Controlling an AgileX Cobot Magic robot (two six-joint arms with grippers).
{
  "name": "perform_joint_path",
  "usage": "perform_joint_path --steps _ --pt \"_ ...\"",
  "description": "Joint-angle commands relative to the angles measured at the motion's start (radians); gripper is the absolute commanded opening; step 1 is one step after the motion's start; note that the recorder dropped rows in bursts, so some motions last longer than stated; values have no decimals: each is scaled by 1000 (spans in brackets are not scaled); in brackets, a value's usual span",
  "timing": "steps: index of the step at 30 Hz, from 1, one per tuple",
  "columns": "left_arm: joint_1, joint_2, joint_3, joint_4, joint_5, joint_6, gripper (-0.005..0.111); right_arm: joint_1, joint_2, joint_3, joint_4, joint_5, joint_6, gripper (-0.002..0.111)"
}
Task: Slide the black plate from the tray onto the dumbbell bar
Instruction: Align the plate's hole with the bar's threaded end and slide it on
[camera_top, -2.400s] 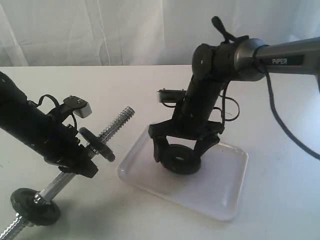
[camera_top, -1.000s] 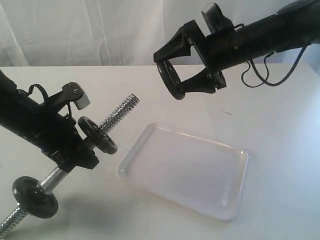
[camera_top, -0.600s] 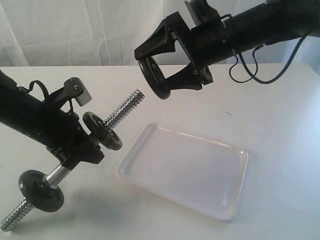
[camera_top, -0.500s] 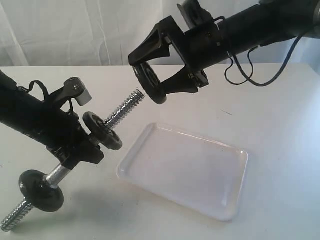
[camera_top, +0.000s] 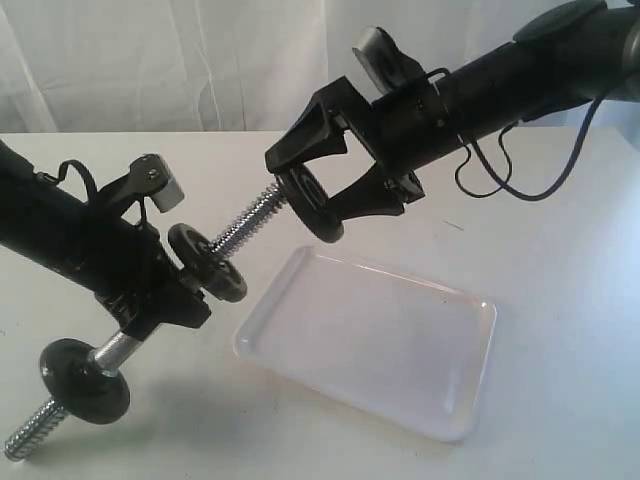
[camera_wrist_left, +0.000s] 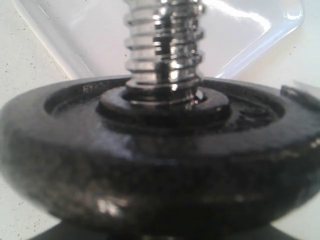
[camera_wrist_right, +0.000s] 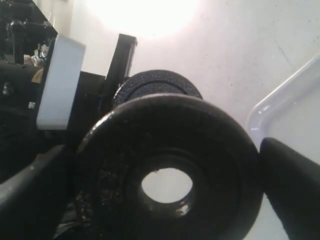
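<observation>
My right gripper (camera_top: 306, 196) is shut on the black plate (camera_top: 314, 210), gripping its rim and holding it on edge in the air above the table. The plate's centre hole (camera_wrist_right: 167, 185) faces the raised threaded tip of the dumbbell bar (camera_top: 250, 218). In the exterior view the tip reaches the plate; I cannot tell whether it has entered the hole. My left gripper (camera_top: 160, 300) is shut on the bar's middle and holds it slanted. The white tray (camera_top: 400, 345) lies bare below the plate. In the right wrist view, fingers (camera_wrist_right: 292, 185) flank the plate (camera_wrist_right: 220, 150).
Two other black discs sit on the bar: one (camera_top: 208, 263) just above my left gripper, filling the left wrist view (camera_wrist_left: 160, 155), and one (camera_top: 85, 368) near the low end. A white curtain (camera_top: 150, 60) backs the table.
The right gripper lifted the plate off the tray, turned it on edge and carried it left and down to the bar's tip. The left arm raised the bar slightly.
</observation>
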Motion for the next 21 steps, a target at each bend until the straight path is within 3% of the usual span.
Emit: perform_joint_path --steps 1,21 --pt "-1 -50 -23 -169 77 24 0 0 -21 -2 116 13 -35 0" --pt "-1 -50 -23 -242 153 98 0 0 -21 -2 117 13 -74 0"
